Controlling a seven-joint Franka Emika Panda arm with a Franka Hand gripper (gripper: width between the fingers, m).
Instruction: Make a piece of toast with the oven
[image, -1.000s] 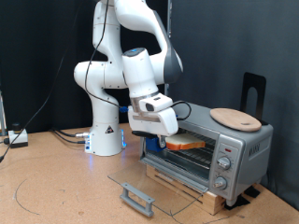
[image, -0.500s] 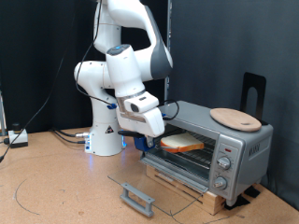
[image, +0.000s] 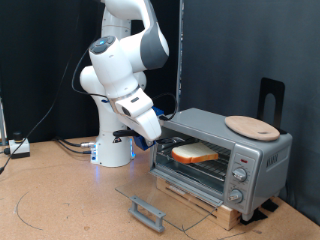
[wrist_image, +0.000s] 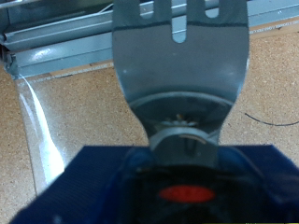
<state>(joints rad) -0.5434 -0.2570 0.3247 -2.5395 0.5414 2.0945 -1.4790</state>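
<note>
The piece of toast (image: 193, 154) lies flat on the rack inside the oven (image: 225, 150), pale on top with an orange-brown crust. The oven's glass door (image: 165, 192) hangs open, folded down toward the floor, with its grey bar handle (image: 147, 212) at the front. My gripper (image: 150, 139) hovers just outside the oven's opening, on the exterior view's left of it, apart from the toast. In the wrist view a grey slotted spatula (wrist_image: 182, 75) fills the middle, over the wooden floor and the glass door (wrist_image: 42, 121). Its shaft is held between the fingers.
A round wooden board (image: 251, 127) rests on the oven's top. A black stand (image: 271, 100) rises behind the oven. The oven sits on a low wooden base (image: 225, 211). Cables and a small box (image: 17, 147) lie at the exterior view's left.
The gripper has backed out of the oven toward the exterior view's left, and the arm has swung up and back. The toast stays on the rack.
</note>
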